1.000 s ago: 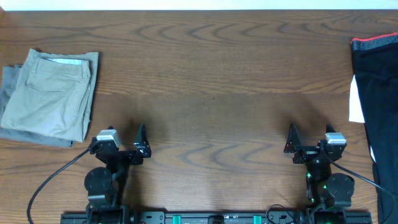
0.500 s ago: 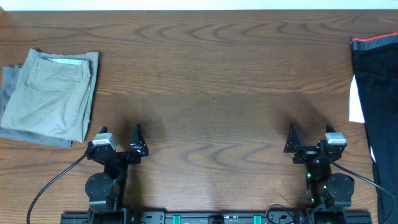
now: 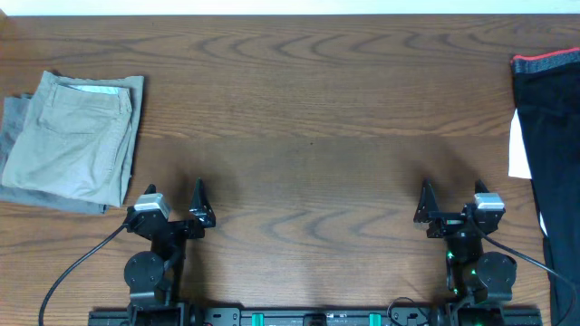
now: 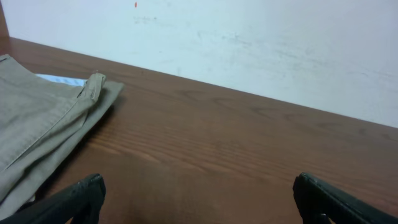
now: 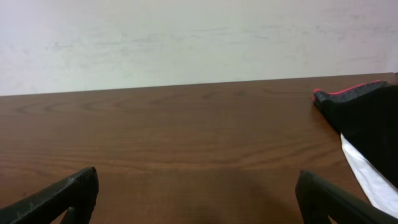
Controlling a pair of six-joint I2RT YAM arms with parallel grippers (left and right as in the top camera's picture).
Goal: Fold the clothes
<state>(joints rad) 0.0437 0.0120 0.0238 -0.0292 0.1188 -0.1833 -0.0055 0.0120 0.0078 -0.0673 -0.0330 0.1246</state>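
A pale khaki-green pair of the clothes (image 3: 77, 136) lies folded at the table's left, on top of a grey pair (image 3: 9, 122) whose edge shows beside it. In the left wrist view the khaki pair (image 4: 37, 130) sits ahead and to the left. A black garment with a red waistband (image 3: 548, 136) lies spread at the right edge, and it also shows in the right wrist view (image 5: 367, 112). My left gripper (image 3: 177, 206) (image 4: 199, 199) and right gripper (image 3: 453, 206) (image 5: 198, 196) rest near the front edge, both open with nothing between the fingers.
A white piece (image 3: 518, 149) sticks out from under the black garment. The brown wooden table (image 3: 308, 136) runs back to a pale wall (image 4: 249, 43). Cables trail from both grippers toward the front corners.
My left gripper has drawn back slightly toward the front left and then come to rest. The right arm and the clothes have not moved.
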